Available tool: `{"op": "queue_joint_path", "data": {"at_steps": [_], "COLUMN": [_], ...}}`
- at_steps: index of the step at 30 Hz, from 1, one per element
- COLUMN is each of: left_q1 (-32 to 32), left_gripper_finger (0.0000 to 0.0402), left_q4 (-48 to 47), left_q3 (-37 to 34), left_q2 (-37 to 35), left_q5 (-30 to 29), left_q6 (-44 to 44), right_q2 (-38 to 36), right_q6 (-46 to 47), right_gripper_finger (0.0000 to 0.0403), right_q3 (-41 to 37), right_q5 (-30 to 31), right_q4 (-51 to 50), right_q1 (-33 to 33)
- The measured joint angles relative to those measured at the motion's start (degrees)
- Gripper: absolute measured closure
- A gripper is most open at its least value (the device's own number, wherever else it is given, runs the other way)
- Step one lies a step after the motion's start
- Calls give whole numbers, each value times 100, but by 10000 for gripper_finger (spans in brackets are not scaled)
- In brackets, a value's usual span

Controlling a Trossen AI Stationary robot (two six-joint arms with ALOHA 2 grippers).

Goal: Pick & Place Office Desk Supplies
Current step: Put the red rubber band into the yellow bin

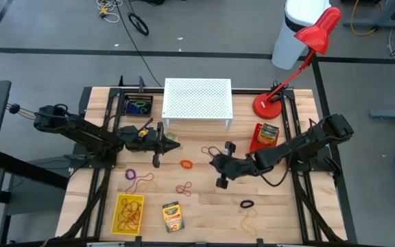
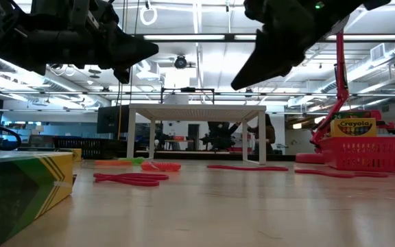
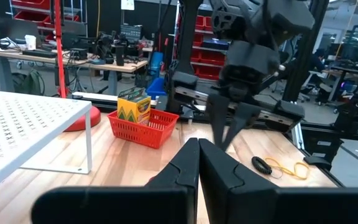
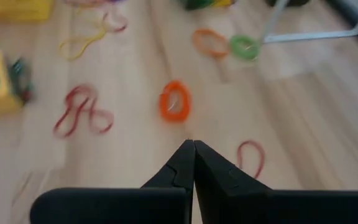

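Both my grippers hang shut and empty above the table's middle. My left gripper points level toward the table's right. My right gripper slants down near an orange loop that lies flat on the wood. Around it lie a reddish rubber band, another, a green loop and a purple loop. One crayon box lies near the front edge. Another stands in a red basket.
A white perforated stand and a red lamp stand at the far side. A black tray with loops sits far left, a yellow tray with rubber bands near left. A black loop and a yellow band lie near right.
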Motion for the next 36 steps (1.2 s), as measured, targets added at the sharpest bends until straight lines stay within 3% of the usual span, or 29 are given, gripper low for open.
{"op": "queue_joint_path", "data": {"at_steps": [10, 17, 27, 36], "left_q1": [0, 0, 0, 2], "left_gripper_finger": [389, 389, 388, 388], "left_q4": [-4, -4, -7, -11], "left_q3": [0, 0, 0, 0], "left_q2": [2, 2, 4, 4], "left_q5": [-1, -2, -2, -2], "left_q6": [1, 2, 2, 0], "right_q2": [0, 0, 0, 129], "right_q6": [1205, 1779, 2200, 2290], "right_gripper_finger": [391, 386, 343, 342], "right_q3": [324, 326, 327, 767], "right_q5": [-488, -825, -1447, -1163], "right_q4": [-1851, -2305, -2698, -3362], "right_q1": [559, 895, 993, 991]}}
